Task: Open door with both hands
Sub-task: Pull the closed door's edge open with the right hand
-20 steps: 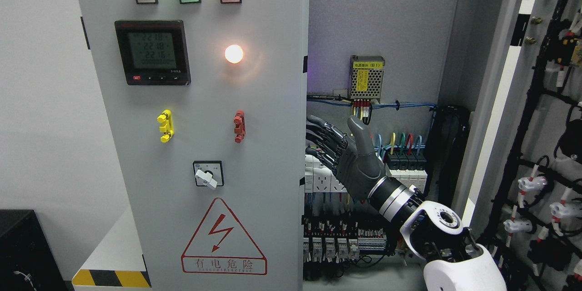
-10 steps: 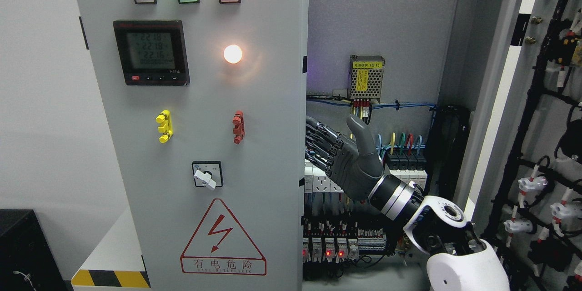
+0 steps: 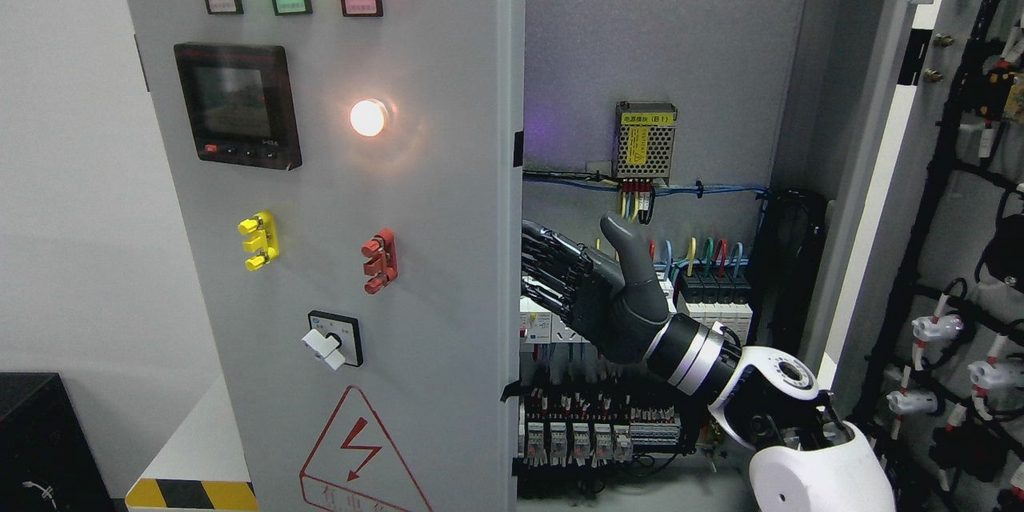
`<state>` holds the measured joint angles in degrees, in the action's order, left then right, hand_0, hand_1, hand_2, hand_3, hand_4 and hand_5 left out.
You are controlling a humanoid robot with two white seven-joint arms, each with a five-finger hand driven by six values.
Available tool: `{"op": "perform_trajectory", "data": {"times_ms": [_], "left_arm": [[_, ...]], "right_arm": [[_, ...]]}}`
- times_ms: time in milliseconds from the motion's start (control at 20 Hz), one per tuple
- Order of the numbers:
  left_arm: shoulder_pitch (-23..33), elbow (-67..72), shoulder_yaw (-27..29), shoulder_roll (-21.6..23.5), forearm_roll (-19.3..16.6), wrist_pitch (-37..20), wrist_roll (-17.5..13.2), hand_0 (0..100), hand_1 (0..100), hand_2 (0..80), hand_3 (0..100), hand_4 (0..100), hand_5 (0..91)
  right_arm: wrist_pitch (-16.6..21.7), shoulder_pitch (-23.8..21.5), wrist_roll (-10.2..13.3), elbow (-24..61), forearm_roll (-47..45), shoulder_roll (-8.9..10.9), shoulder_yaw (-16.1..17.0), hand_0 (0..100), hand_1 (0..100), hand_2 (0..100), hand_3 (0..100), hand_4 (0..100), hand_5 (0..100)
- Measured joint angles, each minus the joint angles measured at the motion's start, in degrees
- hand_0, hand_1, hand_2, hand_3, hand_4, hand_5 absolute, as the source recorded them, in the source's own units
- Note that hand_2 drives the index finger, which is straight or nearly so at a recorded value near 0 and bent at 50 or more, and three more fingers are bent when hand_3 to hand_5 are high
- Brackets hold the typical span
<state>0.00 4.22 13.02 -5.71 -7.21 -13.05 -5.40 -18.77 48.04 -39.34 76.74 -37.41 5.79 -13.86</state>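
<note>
The grey left cabinet door [image 3: 432,176] carries three lamps, a dark meter, a white lamp, a yellow and a red handle and a rotary switch. It stands partly swung out, with its free edge [image 3: 512,256] near the picture's middle. My right hand [image 3: 572,272] comes in from the lower right and is open, thumb up. Its fingers [image 3: 548,256] stretch left to the inner side of that edge, where their tips are hidden. The right door [image 3: 896,176] stands wide open at the far right. My left hand is not in view.
Inside the cabinet are a perforated power supply [image 3: 645,140], blue wiring, a row of breakers [image 3: 712,296] and terminal blocks [image 3: 592,432] close under my wrist. Black cable harness [image 3: 952,216] covers the right door's inside. A black box [image 3: 40,440] sits at the lower left.
The left door has swung further out to the left, so its panel now shows more at an angle. My right hand has followed its edge leftward.
</note>
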Motion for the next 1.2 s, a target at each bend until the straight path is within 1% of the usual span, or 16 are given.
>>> {"op": "perform_trajectory", "data": {"times_ms": [100, 250, 401, 651, 751, 1052, 1202], "left_arm": [[0.00, 0.00, 0.00, 0.00, 0.00, 0.06, 0.00, 0, 0, 0.0, 0, 0, 0.0], [0.00, 0.00, 0.00, 0.00, 0.00, 0.08, 0.00, 0, 0, 0.0, 0, 0, 0.0], [0.00, 0.00, 0.00, 0.00, 0.00, 0.09, 0.00, 0, 0, 0.0, 0, 0, 0.0], [0.00, 0.00, 0.00, 0.00, 0.00, 0.10, 0.00, 0, 0, 0.0, 0, 0, 0.0], [0.00, 0.00, 0.00, 0.00, 0.00, 0.11, 0.00, 0, 0, 0.0, 0, 0, 0.0], [0.00, 0.00, 0.01, 0.00, 0.00, 0.11, 0.00, 0, 0, 0.0, 0, 0, 0.0], [0.00, 0.00, 0.00, 0.00, 0.00, 0.11, 0.00, 0, 0, 0.0, 0, 0, 0.0]], "right_arm": [[-0.09, -0.89, -0.64, 0.99, -0.06, -0.02, -0.18, 0, 0, 0, 0, 0, 0], [-0.15, -3.27, -3.09, 3.46, -0.10, -0.04, -1.17, 0, 0, 0, 0, 0, 0], [-0.15, -6.07, -4.13, 6.26, -0.10, -0.03, -2.81, 0, 0, 0, 0, 0, 0], [-0.52, -11.36, -4.39, 11.20, 0.29, -0.01, -7.25, 0, 0, 0, 0, 0, 0], [-1.40, -13.13, -4.41, 12.75, 0.43, -0.06, -8.82, 0, 0, 0, 0, 0, 0], [-2.21, -16.98, -4.54, 16.09, 0.60, -0.57, -12.48, 0, 0, 0, 0, 0, 0], [-2.38, -18.03, -4.29, 17.23, 0.73, -1.53, -14.06, 0, 0, 0, 0, 0, 0]]}}
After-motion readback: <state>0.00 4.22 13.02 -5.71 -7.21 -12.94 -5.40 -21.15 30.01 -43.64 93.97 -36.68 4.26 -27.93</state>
